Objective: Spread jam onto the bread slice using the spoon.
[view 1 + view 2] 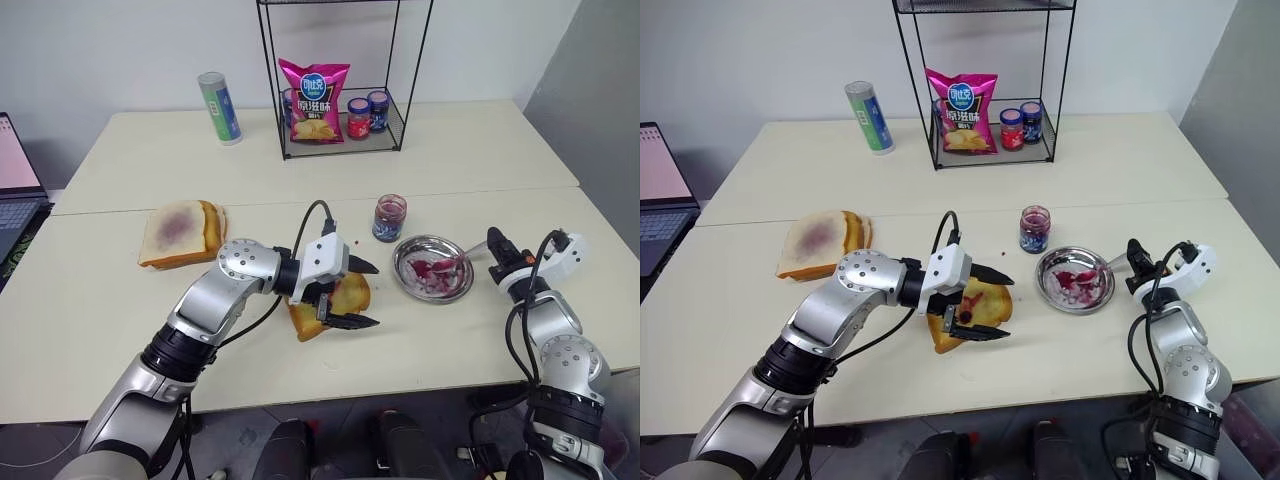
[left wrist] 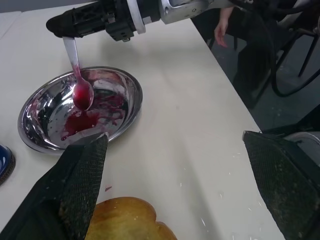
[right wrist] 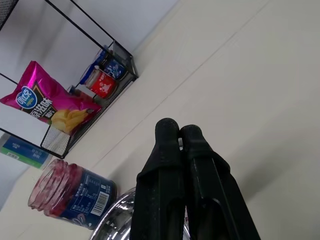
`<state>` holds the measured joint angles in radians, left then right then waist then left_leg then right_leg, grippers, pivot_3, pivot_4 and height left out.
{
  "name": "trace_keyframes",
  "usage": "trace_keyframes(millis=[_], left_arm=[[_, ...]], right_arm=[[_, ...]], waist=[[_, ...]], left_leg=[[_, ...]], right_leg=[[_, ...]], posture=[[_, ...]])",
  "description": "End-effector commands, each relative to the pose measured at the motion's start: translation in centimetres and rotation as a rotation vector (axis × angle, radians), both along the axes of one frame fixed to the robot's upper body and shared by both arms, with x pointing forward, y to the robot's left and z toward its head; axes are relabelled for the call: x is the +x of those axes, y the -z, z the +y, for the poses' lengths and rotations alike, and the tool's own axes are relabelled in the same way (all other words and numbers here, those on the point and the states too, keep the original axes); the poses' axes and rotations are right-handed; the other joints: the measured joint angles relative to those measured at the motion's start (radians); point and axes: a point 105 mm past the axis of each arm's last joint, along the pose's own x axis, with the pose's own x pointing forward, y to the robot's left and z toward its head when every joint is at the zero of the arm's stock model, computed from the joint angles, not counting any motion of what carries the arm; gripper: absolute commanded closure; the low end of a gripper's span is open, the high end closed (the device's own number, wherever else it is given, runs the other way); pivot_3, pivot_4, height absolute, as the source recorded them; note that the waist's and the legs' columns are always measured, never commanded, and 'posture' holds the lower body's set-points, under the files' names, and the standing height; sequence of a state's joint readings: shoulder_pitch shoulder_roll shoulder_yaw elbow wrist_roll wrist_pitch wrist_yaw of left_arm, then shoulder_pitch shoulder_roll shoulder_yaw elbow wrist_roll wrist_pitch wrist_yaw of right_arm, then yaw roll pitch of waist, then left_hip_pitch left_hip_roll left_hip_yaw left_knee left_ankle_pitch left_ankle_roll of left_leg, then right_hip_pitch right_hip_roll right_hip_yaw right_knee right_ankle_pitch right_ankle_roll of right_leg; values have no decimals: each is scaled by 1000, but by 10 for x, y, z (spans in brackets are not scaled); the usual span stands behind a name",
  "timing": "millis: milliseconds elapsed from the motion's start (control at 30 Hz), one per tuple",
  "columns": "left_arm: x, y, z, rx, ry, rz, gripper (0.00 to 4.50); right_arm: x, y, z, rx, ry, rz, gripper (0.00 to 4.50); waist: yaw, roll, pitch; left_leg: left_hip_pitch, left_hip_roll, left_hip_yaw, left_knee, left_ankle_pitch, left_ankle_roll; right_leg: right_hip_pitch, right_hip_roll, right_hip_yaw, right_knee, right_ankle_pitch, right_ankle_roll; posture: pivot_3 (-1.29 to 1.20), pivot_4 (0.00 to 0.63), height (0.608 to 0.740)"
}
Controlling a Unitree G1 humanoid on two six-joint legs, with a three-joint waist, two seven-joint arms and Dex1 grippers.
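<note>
The golden-brown bread slice (image 1: 350, 294) lies near the table's front edge. My left gripper (image 1: 366, 294) is open, with one finger on each side of the slice's right end. In the left wrist view the bread slice (image 2: 125, 220) sits low between the fingers. To the right is a steel dish (image 1: 403, 252) smeared with jam (image 2: 82, 120). My right gripper (image 1: 495, 246) is shut on the handle of the spoon (image 2: 76, 65). The spoon's red-coated bowl hangs down into the dish. A small glass jar of jam (image 1: 389, 217) stands just behind the dish.
A paler slice with a purple smear (image 1: 180, 232) lies at the left. At the back, a wire rack (image 1: 400, 95) holds a chip bag (image 1: 314, 100) and small jars (image 1: 358, 117), with a tall can (image 1: 219, 107) beside it. A laptop (image 1: 15, 190) is at the far left. A person's hand (image 2: 220, 30) is beyond the table.
</note>
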<state>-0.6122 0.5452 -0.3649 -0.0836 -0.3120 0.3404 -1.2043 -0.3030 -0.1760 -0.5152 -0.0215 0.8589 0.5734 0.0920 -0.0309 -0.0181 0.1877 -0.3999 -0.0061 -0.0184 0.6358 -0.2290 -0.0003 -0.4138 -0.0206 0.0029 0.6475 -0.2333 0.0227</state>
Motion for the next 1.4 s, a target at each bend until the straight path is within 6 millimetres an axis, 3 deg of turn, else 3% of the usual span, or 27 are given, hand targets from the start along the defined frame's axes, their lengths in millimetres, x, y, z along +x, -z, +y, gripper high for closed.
trace_keyframes(millis=[33,333,500,567,667,733,867,933,1067,1200,1400], left_arm=[[-2,-15,-3,-28,9,-52,0],[-4,-16,-3,-34,0,-50,0],[-4,-14,1,-33,-12,-47,0],[0,-16,10,-23,-46,-53,0],[8,-18,20,-17,-111,-57,0],[11,-20,29,-22,-151,-44,0],[11,-24,58,-14,-240,-20,0],[10,-25,65,-10,-272,-15,0],[11,-27,99,33,-394,-17,0],[-4,-24,126,96,-463,7,0],[-12,-23,131,94,-501,11,0]], right_arm=[[2,-10,-10,10,9,-57,3600],[4,-21,-19,24,22,-78,1481],[2,-34,-46,-49,100,-84,469],[3,-52,-58,-100,119,-113,61],[5,-78,-56,-262,52,-155,61],[6,-92,-43,-356,-39,-178,61],[-9,-109,27,-547,-445,-234,61],[-16,-110,43,-579,-542,-244,61],[-62,-90,91,-744,-966,-207,61],[-102,-63,108,-794,-1213,-105,61],[-99,-57,100,-853,-1203,-85,61]], waist=[[1,0,0],[1,0,0],[2,0,0],[2,0,0],[0,0,0],[0,0,0],[-7,0,0],[-4,0,0],[6,0,0],[9,-3,1],[9,-4,1]], left_leg=[[0,0,0,0,0,0],[1,0,2,0,0,0],[1,0,4,0,0,0],[1,-1,5,0,0,0],[1,-1,6,1,0,0],[1,-1,7,1,0,0],[1,1,8,1,0,0],[0,2,8,1,0,0],[-2,1,7,2,0,0],[-4,1,7,4,0,0],[-4,1,8,9,-1,0]], right_leg=[[0,0,0,0,0,0],[0,0,3,0,1,1],[0,0,4,0,1,1],[0,0,5,0,1,2],[-1,0,7,0,2,3],[-1,0,8,0,2,3],[-2,2,10,0,2,3],[-4,2,9,0,2,3],[-6,2,8,1,2,3],[-5,-1,7,-2,2,4],[-5,-5,8,-2,3,2]], posture=[[0,150,740],[0,150,740],[0,150,740],[0,150,740],[0,150,740],[0,150,740],[0,150,740],[0,150,740],[0,150,740],[0,150,740],[0,150,740]])
